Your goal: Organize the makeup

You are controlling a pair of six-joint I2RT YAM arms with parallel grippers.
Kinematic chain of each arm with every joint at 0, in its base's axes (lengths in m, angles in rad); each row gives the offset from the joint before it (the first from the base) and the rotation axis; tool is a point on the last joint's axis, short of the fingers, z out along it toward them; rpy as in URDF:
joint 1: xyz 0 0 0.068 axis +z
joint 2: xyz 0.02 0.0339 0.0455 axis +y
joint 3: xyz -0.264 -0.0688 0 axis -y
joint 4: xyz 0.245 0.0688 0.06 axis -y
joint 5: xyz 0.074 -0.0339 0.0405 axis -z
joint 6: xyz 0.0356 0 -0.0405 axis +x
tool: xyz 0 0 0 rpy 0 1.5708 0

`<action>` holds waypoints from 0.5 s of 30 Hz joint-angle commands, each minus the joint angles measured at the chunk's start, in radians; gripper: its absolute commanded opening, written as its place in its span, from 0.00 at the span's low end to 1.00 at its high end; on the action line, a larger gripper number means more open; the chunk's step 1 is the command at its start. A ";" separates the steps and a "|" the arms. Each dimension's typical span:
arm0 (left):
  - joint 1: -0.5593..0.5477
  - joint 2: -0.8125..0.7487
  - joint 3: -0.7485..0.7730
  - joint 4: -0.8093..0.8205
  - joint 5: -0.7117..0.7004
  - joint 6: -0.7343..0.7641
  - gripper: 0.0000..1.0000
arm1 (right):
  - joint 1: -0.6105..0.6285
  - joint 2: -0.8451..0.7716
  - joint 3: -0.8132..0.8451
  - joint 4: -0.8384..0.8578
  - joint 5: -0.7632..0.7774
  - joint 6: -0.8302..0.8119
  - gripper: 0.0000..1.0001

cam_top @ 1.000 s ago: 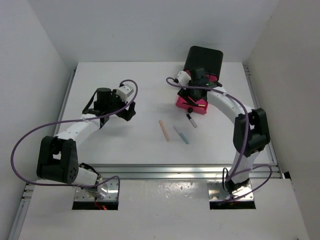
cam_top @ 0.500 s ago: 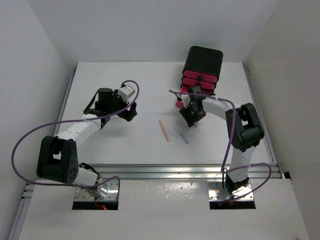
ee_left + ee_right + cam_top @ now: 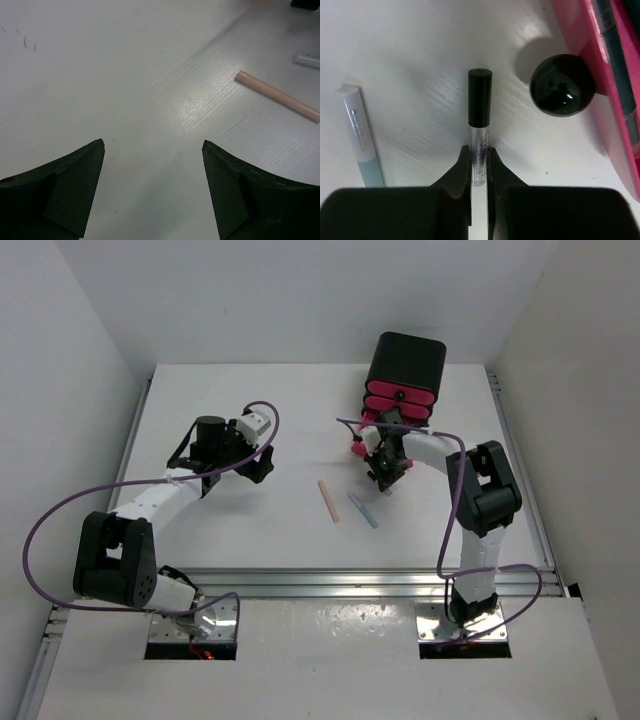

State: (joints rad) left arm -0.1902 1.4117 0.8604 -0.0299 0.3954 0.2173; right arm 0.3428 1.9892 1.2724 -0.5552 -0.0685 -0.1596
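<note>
Three cosmetics sat on the table (image 3: 250,530): one pink stick (image 3: 328,501), one pale blue stick (image 3: 362,140), and one clear tube (image 3: 480,120) with a black cap, near the black knob (image 3: 562,85) of the pink drawer (image 3: 580,30). The right gripper (image 3: 479,167) pinched that tube; the left gripper (image 3: 152,150) hung spread, empty.

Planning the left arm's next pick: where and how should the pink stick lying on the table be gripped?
Grip the pink stick at mid-length, coming down from above, jaws across its narrow width. It lies flat on the table, a slim rod with bare space on both long sides; the blue stick lies apart on its right.
</note>
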 commanded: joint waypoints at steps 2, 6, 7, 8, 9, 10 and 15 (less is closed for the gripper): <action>-0.008 0.000 0.008 0.010 0.013 0.011 0.85 | 0.027 -0.050 0.021 -0.075 -0.077 -0.110 0.00; -0.008 0.000 -0.001 0.019 0.013 0.011 0.85 | 0.082 -0.159 0.016 -0.014 -0.021 -0.247 0.00; -0.008 0.000 -0.001 0.019 0.013 0.011 0.85 | 0.084 -0.179 0.016 0.016 -0.004 -0.274 0.00; -0.008 0.000 -0.001 0.019 0.013 0.011 0.85 | 0.076 -0.190 0.021 0.038 0.021 -0.294 0.00; -0.008 0.000 -0.001 0.019 0.013 0.011 0.85 | 0.079 -0.193 0.034 0.096 0.109 -0.322 0.00; -0.008 0.000 -0.001 0.019 0.013 0.011 0.85 | 0.070 -0.178 0.062 0.142 0.143 -0.339 0.00; -0.008 0.000 -0.001 0.010 0.002 0.022 0.85 | 0.038 -0.026 0.269 0.176 0.340 -0.518 0.00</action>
State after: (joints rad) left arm -0.1902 1.4120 0.8604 -0.0303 0.3943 0.2279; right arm 0.4046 1.8969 1.4288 -0.4664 0.1127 -0.5301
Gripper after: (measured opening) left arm 0.851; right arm 0.080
